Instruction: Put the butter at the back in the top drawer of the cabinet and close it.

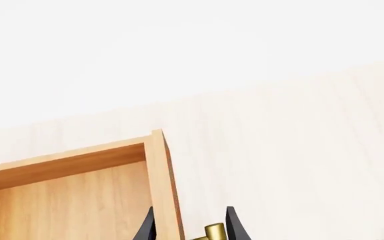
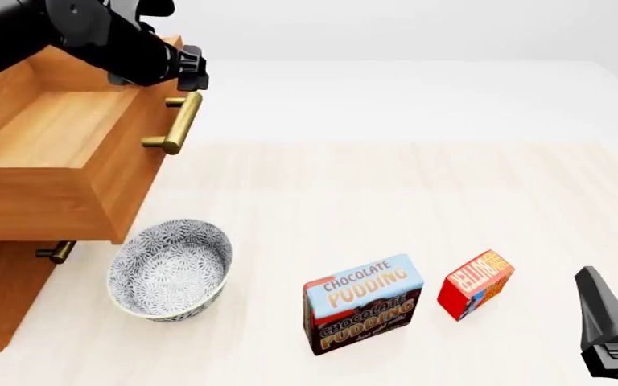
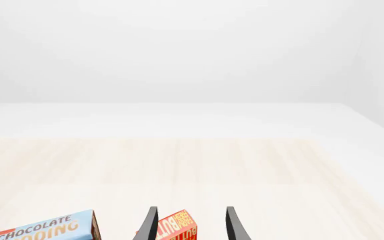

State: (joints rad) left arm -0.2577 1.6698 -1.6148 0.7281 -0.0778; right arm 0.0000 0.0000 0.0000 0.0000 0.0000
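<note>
At ten o'clock in the front view, top drawer pulled fully out of the cabinet, its wooden floor bare, ready to take a load. Left gripper at the drawer's brass handle, jaws apart and straddling the drawer front and bar rather than clamped, likely just done pulling. Toward four o'clock on the pale table, butter: a small red box, not yet touched, well apart from the drawer. Just beside it at its nine o'clock, larger Chocolate Pudding box, not touching. Patterned bowl at seven o'clock, below the open drawer. Right gripper low at five o'clock, jaws apart, butter at the bottom edge and partly behind the left finger in the right wrist view, not yet lined up for a grasp.
</note>
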